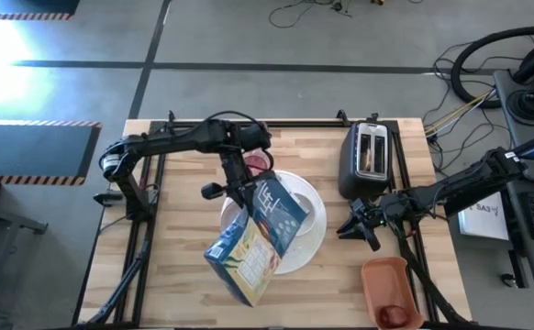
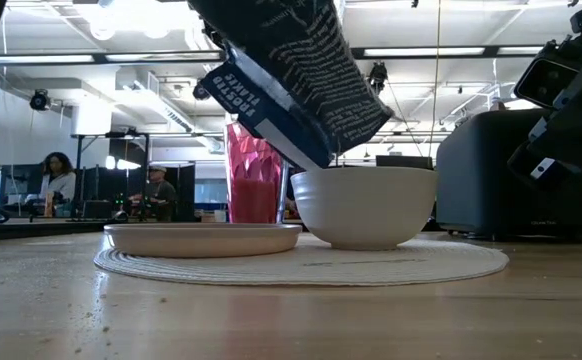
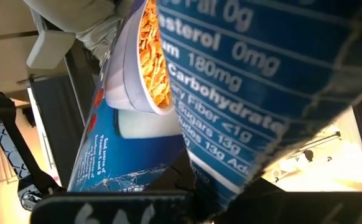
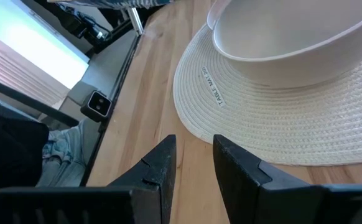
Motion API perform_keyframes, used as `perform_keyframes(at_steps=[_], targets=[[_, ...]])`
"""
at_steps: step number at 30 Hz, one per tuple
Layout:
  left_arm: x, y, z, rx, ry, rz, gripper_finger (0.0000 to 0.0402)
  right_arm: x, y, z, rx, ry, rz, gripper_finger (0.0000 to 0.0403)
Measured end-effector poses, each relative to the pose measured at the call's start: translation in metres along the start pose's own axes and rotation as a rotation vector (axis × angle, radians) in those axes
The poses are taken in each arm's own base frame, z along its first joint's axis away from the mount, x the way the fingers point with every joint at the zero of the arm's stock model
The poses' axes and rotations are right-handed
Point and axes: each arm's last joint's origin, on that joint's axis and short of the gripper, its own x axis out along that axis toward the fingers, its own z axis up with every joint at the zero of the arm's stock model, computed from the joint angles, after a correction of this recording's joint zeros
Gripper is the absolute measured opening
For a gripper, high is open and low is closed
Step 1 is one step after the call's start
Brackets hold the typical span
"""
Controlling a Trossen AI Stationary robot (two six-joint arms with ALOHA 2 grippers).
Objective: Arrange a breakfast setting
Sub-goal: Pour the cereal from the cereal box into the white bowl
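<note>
Cereal box (image 1: 253, 240), pinched by left gripper (image 1: 246, 194), tilts over the white bowl (image 2: 364, 205) at frame centre; right gripper (image 1: 363, 225), fingers slightly apart, holds nothing.

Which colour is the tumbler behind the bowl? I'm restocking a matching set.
Pink, faceted tumbler, clearest in the low view.

- The left arm (image 1: 184, 139) is showing dark, near-black links, with a silver-grey collar near its base and a black cable looping over its upper joint.
- The right arm (image 1: 460, 188) is showing the same dark finish, its wrist bristling with angular black brackets.
- The right gripper (image 4: 194, 163) is showing two flat black fingers (image 4: 159, 168) with slanted tips.
</note>
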Motion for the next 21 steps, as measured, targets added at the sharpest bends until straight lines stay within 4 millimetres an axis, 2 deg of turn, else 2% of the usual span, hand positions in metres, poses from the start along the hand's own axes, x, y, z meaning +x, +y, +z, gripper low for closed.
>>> perform_keyframes(at_steps=[6,16,21], targets=[[0.0028,-0.0028,-0.0015,0.018,0.006,-0.006,0.0000,0.0000,0.0000,0.0000,0.000,0.000,0.000,0.0095],[0.0093,-0.0004,-0.0025,-0.049,-0.004,0.026,0.0000,-0.0001,0.0001,0.0000,0.000,0.000,0.001,0.0095],[0.0094,-0.0048,-0.0083,-0.006,0.005,0.017,0.0000,0.0001,-0.0001,-0.0001,0.000,0.001,-0.001,0.0095]])
